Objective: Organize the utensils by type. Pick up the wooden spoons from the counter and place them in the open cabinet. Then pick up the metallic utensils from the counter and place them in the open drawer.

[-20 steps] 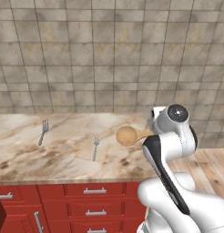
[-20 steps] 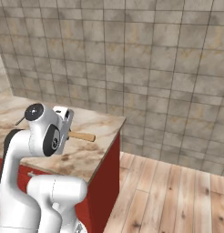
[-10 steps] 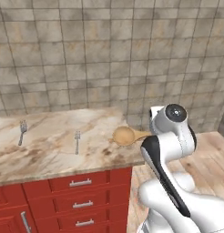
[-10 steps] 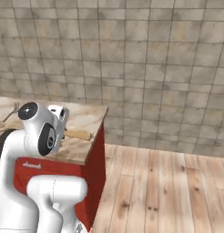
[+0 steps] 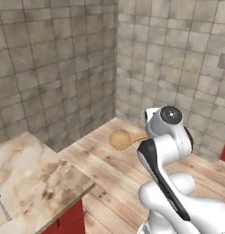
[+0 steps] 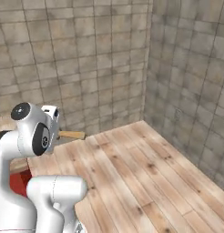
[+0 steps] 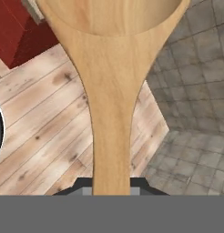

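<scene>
Tiled walls meet in corner above plank floor (image 6: 145,168). Beige counter (image 5: 36,178) at lower left of left base view, one grey fork (image 5: 1,205) lying near its edge. Wooden spoon (image 7: 111,100) held in air over floor, bowl away from hand, handle running down between fingers; fingers apparently pinching handle, tips mostly hidden behind it.

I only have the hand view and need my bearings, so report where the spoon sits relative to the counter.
Observer: In the left base view the spoon hangs over wooden floor, past the counter end.
Operator: Report what is left on that counter.
Observer: One fork lies at the picture's lower left edge.
Operator: Check the handle end.
Observer: In the right base view it pokes out beside the arm, over floor.
</scene>
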